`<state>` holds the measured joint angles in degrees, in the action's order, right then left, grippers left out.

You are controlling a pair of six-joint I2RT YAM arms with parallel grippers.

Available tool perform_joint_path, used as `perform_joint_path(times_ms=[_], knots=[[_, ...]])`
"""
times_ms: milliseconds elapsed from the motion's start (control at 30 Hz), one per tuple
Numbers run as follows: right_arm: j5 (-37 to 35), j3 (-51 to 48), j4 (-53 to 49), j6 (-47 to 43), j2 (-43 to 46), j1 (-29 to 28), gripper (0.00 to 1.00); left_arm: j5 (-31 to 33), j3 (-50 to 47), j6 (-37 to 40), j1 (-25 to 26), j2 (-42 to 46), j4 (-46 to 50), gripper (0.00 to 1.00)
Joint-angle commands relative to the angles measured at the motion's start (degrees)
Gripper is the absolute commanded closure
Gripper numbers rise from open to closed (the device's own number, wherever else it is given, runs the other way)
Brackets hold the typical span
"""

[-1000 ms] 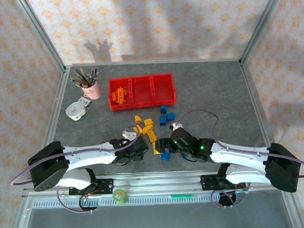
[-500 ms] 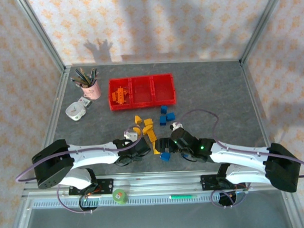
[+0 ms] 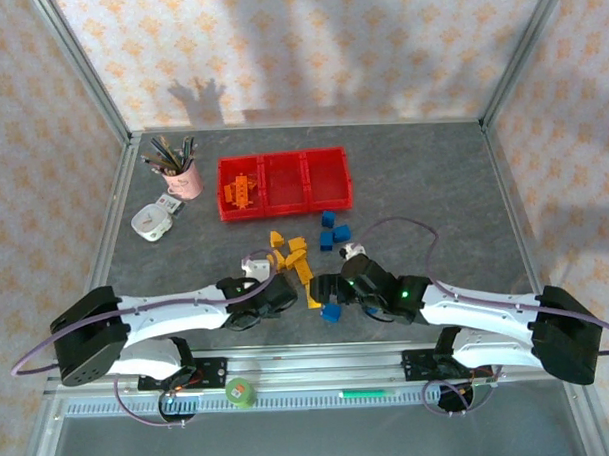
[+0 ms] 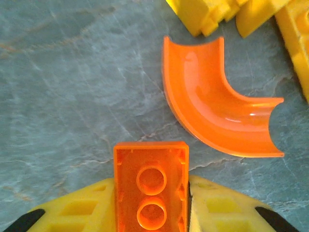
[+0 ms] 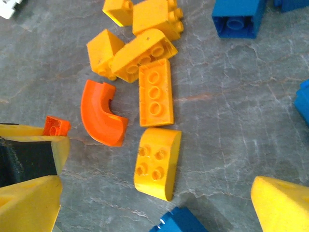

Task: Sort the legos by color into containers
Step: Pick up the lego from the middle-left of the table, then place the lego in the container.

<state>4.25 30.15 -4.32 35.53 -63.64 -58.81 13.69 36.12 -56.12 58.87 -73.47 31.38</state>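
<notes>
We see the left hand gripping a small orange brick just beside the orange arch, likely bound for the red containers; the right hand hangs open.

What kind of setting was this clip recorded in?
Probably a staged robot test booth, not a home: wallpaper-style walls inside a metal frame, a grey tabletop, and the left arm and right arm bolted to a rail at its near edge.
</notes>
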Motion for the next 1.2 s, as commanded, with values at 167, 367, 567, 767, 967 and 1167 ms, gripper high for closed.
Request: perform_joint_path(times_ms=[167, 367, 567, 767, 967, 1167], knots=[[0.1, 7.6, 0.2, -1.7, -2.1, 2.5, 0.00, 12.1, 11.4, 7.7, -9.3, 5.5, 7.5, 0.66], [2.4, 11.6, 0.5, -3.6, -5.5, 5.6, 0.00, 10.7, 19.1, 19.3, -20.6, 2.3, 1.0, 0.66], [2.5, 16.1, -1.0, -6.3, -8.4, 8.1, 0.00, 7.5, 25.7, 25.7, -30.2, -6.5, -4.2, 0.66], [3.6, 18.5, -1.4, -7.9, -10.3, 9.8, 0.00, 5.6, 33.1, 29.3, -37.1, -16.0, -8.0, 0.66], [4.0, 19.6, -2.2, -8.8, -11.7, 10.3, 0.00, 1.9, 42.1, 31.7, -41.0, -26.5, -10.2, 0.66], [3.9, 19.7, -2.2, -9.0, -11.9, 10.4, 0.00, 1.2, 49.5, 32.8, -42.3, -35.5, -8.4, 0.66]])
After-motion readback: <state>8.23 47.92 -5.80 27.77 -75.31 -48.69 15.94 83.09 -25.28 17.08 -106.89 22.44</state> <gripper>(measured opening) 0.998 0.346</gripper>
